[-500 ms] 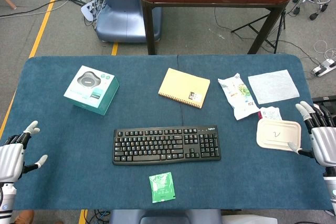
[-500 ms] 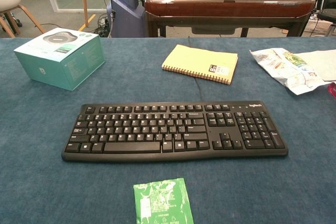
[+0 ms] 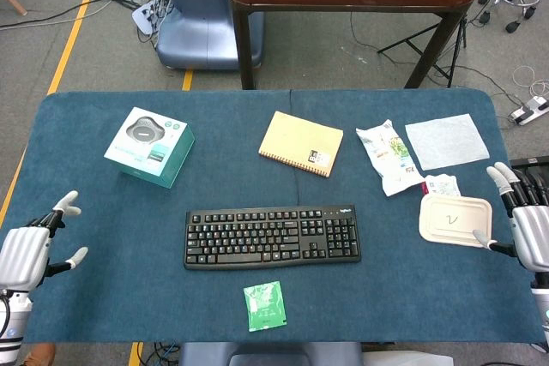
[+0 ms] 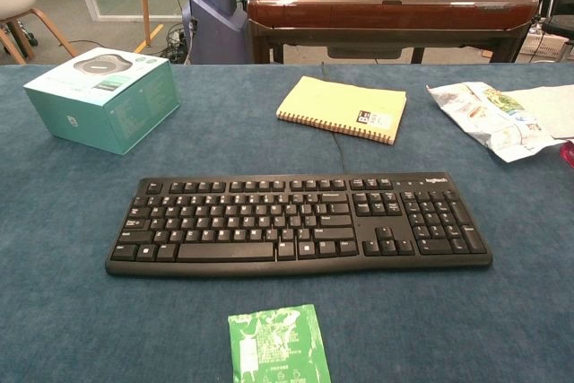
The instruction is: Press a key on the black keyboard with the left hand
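Note:
The black keyboard [image 3: 272, 237] lies flat in the middle of the blue table, its number pad to the right; the chest view shows it close up [image 4: 299, 222]. My left hand [image 3: 33, 246] hovers at the table's left edge, well left of the keyboard, fingers spread and holding nothing. At the right edge my right hand [image 3: 525, 222] is open beside a white lidded box [image 3: 455, 219]. Neither hand appears in the chest view.
A teal product box [image 3: 149, 147] stands at the back left and a yellow notebook [image 3: 300, 143] behind the keyboard. A snack bag [image 3: 388, 155] and white cloth [image 3: 446, 141] lie at the back right. A green packet [image 3: 264, 305] sits near the front edge.
My left hand has shifted a little right and forward over the table's left edge. The right hand has barely moved. The keyboard is unmoved.

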Controlling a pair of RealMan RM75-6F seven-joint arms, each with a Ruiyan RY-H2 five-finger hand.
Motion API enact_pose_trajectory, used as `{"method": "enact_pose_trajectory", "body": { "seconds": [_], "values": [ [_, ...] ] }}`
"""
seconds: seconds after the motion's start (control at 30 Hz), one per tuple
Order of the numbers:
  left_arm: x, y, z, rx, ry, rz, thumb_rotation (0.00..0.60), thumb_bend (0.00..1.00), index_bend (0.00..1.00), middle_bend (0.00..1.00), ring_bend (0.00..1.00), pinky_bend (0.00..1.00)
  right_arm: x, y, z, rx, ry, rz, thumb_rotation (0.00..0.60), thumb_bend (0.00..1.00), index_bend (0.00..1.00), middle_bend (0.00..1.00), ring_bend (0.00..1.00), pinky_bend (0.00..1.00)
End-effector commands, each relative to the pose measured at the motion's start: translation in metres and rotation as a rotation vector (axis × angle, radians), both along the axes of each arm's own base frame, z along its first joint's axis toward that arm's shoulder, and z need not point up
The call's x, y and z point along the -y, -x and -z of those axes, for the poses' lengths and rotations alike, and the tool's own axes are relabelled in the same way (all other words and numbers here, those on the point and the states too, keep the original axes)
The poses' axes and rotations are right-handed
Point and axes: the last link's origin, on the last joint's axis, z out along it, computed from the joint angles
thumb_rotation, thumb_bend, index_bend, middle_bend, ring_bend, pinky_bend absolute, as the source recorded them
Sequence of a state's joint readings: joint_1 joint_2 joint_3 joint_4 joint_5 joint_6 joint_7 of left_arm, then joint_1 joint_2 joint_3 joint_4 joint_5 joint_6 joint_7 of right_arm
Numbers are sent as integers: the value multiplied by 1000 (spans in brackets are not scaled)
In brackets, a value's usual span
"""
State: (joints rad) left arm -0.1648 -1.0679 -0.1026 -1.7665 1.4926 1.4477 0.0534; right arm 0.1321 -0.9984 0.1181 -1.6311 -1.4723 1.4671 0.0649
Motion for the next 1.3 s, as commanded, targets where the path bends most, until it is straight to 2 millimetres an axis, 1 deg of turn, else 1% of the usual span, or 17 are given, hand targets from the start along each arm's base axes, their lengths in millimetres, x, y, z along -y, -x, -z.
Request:
{"method": "enact_pose_trajectory", "body": {
  "seconds": [0.03, 0.1, 0.2, 0.33, 0.4, 0.53, 0.67, 0.77, 0.8, 0.9, 1.1, 1.3],
  "values": [
    [-16, -13, 1, 3, 94, 73, 600, 339, 188, 812, 858, 884, 0, -2, 0, -4, 1, -3, 600, 49, 0, 50, 67, 41],
    [-26, -20, 4, -14, 181, 99, 600, 473, 192, 907, 941, 950, 0, -3, 0, -6, 0, -4, 600, 49, 0, 50, 67, 42],
    [-43, -31, 11, -30, 290, 124, 600, 661, 152, 990, 999, 999, 0, -4, -1, -8, 3, -4, 600, 49, 0, 50, 67, 42],
    [-62, -46, 24, -50, 435, 130, 600, 743, 132, 1000, 1000, 1000, 0, -5, 0, -12, 2, -4, 600, 49, 0, 50, 67, 41],
    [-71, -55, 32, -75, 490, 144, 600, 763, 122, 1000, 1000, 1000, 0, -6, 1, -13, -1, -3, 600, 49, 0, 50, 67, 42],
    [-81, -69, 49, -109, 595, 149, 600, 772, 105, 1000, 1000, 1000, 1, -5, 1, -15, -3, 2, 600, 49, 0, 50, 67, 42],
    [-89, -77, 66, -163, 688, 143, 598, 772, 91, 1000, 1000, 1000, 1, -3, 2, -14, -7, 9, 600, 49, 0, 50, 67, 41],
    [-95, -83, 78, -191, 740, 141, 543, 773, 89, 1000, 1000, 1000, 1, -1, 2, -13, -9, 14, 600, 49, 0, 50, 67, 41],
    [-96, -85, 81, -195, 748, 143, 529, 773, 88, 1000, 1000, 1000, 0, -1, 2, -13, -9, 16, 600, 49, 0, 50, 67, 41],
    [-102, -91, 91, -210, 764, 152, 515, 774, 85, 1000, 1000, 1000, 0, 0, 2, -11, -8, 18, 600, 50, 0, 50, 67, 42],
    [-110, -103, 108, -224, 811, 153, 503, 773, 81, 1000, 1000, 1000, -3, 1, 1, -11, -5, 20, 600, 49, 0, 50, 67, 41],
    [-116, -110, 123, -243, 835, 157, 496, 773, 79, 1000, 1000, 1000, -5, 4, 0, -9, -3, 27, 600, 49, 0, 50, 67, 41]
  ]
}}
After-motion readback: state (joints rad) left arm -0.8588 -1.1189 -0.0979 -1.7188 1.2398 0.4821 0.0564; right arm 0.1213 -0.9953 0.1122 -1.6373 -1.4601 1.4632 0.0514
